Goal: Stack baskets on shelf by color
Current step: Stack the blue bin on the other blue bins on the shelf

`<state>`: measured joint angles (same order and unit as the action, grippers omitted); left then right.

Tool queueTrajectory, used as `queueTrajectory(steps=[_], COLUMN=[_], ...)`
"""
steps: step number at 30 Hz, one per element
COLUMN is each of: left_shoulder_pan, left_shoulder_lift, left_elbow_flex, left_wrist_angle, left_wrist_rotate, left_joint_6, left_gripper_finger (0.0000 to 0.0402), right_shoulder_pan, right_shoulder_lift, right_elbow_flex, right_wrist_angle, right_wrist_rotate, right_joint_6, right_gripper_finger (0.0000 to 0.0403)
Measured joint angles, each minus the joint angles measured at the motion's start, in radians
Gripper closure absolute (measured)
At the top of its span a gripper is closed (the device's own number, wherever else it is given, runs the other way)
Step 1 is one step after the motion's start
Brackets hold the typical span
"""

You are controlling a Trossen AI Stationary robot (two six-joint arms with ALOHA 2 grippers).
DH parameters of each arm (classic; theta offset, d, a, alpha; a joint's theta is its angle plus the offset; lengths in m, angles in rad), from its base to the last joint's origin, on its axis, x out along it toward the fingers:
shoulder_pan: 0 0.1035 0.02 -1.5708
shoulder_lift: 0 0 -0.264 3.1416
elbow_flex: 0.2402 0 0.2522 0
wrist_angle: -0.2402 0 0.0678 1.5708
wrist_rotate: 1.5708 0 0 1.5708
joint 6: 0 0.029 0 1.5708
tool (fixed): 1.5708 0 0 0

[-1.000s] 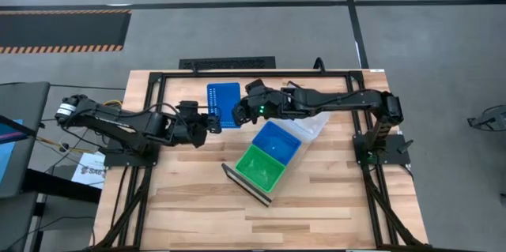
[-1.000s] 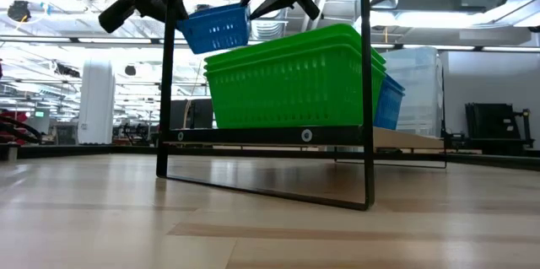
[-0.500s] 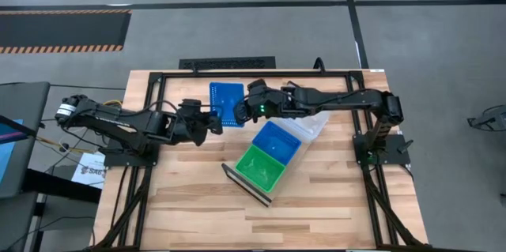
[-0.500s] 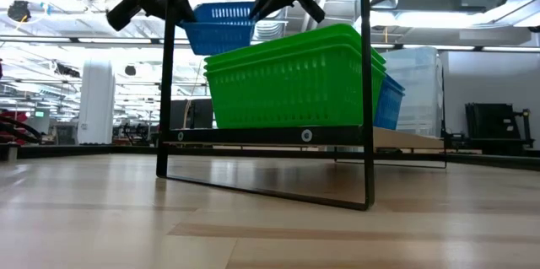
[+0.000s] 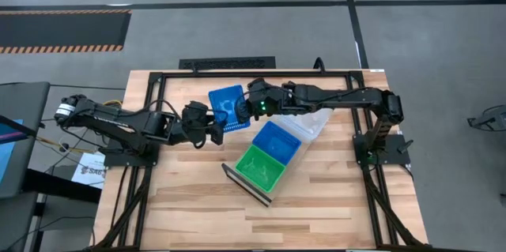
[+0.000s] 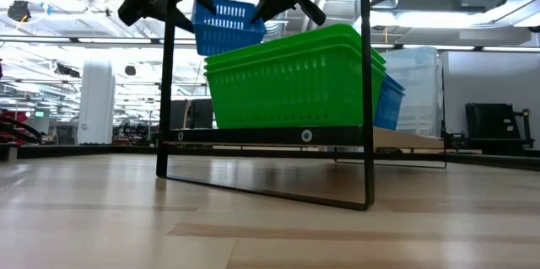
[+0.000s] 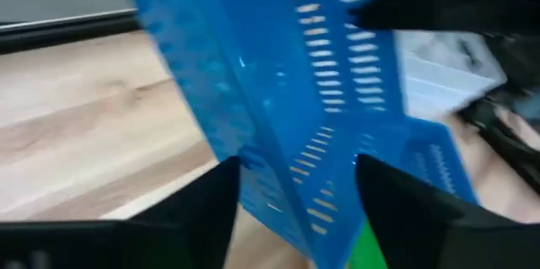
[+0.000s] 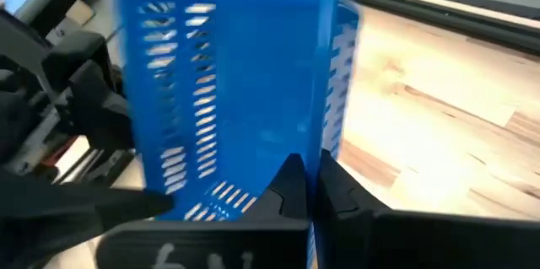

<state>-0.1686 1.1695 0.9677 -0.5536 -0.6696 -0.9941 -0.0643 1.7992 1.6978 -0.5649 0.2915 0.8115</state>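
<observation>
The right pincer (image 5: 247, 108) is pinched shut on the holey blue plastic basket (image 5: 228, 107), up in the air at 12 o'clock over the wooden worktop (image 5: 198, 197). The left pincer (image 5: 215, 129) stands open around its edge.

slatted wooden tabletop (image 5: 190, 197); grey floor (image 5: 443, 47) with a hazard-striped strip (image 5: 63, 29).

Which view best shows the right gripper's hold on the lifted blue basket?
Right wrist view: the right gripper is shut on the blue basket rim. High view shows both arms at the basket; low view shows it tilted above the green stack; left wrist shows mostly basket.
</observation>
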Motion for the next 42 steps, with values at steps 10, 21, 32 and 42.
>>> queueTrajectory(steps=[10, 21, 32, 42], left_shoulder_pan=[-0.001, -0.011, -0.016, -0.016], left_shoulder_lift=[-0.113, -0.274, -0.291, -0.273], left_elbow_flex=[0.003, 0.003, 0.003, 0.002], left_wrist_angle=[0.077, 0.109, 0.097, 0.096], left_wrist_rotate=[0.162, 0.293, 0.214, 0.212], left_joint_6=[0.123, 0.191, 0.221, 0.216], left_gripper_finger=[0.0105, 0.0104, 0.0104, 0.0104], right_shoulder_pan=[-0.129, -0.167, -0.078, -0.096], right_shoulder_lift=[-0.032, -0.155, -0.243, -0.229], right_elbow_flex=[-0.001, 0.0, -0.101, -0.2], right_wrist_angle=[-0.05, -0.459, -0.576, -0.541], right_wrist_rotate=[-0.282, -0.48, -0.5, -0.53], right_joint_6=[-0.147, -0.336, -0.457, -0.525], right_gripper_finger=[0.04, 0.04, 0.04, 0.0398])
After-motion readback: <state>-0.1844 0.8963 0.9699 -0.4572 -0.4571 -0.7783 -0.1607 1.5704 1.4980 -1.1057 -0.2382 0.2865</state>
